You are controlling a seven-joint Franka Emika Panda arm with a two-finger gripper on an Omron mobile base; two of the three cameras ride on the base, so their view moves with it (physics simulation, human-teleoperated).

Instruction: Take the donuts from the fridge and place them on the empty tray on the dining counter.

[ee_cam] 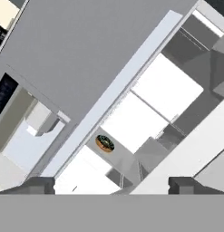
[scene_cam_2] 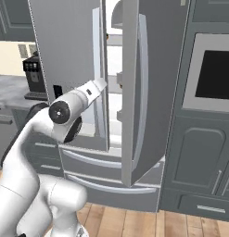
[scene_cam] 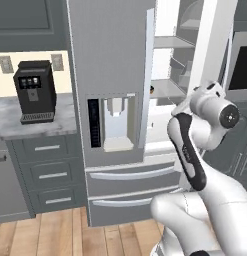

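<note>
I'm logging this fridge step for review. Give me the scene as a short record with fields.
fridge: right door swung open, left door shut, white shelves showing
donut: one in sight in the hand view, lying on a shelf just past the left door's edge
gripper: open, holding nothing, short of the donut
coffee machine: on the marble worktop left of the fridge

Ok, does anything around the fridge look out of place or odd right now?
Nothing looks spilled or damaged. The fridge stands with its right door swung partly open, and one donut lies flat on a white shelf inside.
</note>
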